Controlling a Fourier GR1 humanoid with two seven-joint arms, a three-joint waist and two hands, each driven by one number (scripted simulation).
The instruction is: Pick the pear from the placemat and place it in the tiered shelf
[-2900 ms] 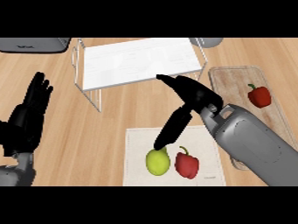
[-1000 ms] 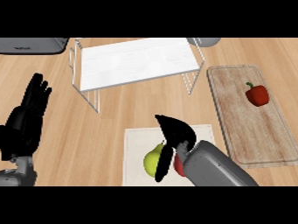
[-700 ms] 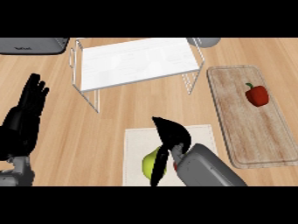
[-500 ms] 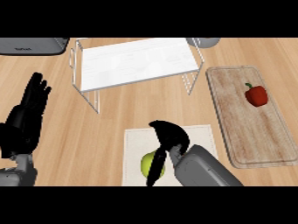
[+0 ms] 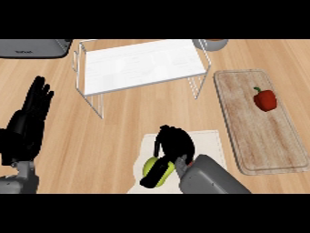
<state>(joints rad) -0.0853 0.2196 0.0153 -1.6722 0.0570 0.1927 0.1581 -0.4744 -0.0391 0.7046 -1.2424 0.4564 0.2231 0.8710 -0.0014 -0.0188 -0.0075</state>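
The yellow-green pear [image 5: 150, 169] lies on the pale placemat [image 5: 207, 143] near the lower edge of the head view. My right hand [image 5: 174, 144] covers it from above, fingers and thumb curled round it, hiding most of the fruit. The red object seen beside the pear is hidden under my forearm. The tiered shelf [image 5: 140, 65], white top on thin wire legs, stands at the back centre. My left hand [image 5: 26, 124] rests open at the left edge, fingers up.
A wooden cutting board [image 5: 261, 129] lies to the right with a red bell pepper [image 5: 264, 98] on it. A grey appliance [image 5: 26, 47] sits at the back left, and a round pot [image 5: 211, 43] behind the shelf.
My right hand came down from above the placemat onto the pear and its fingers curled round the fruit. The left hand stayed where it was.
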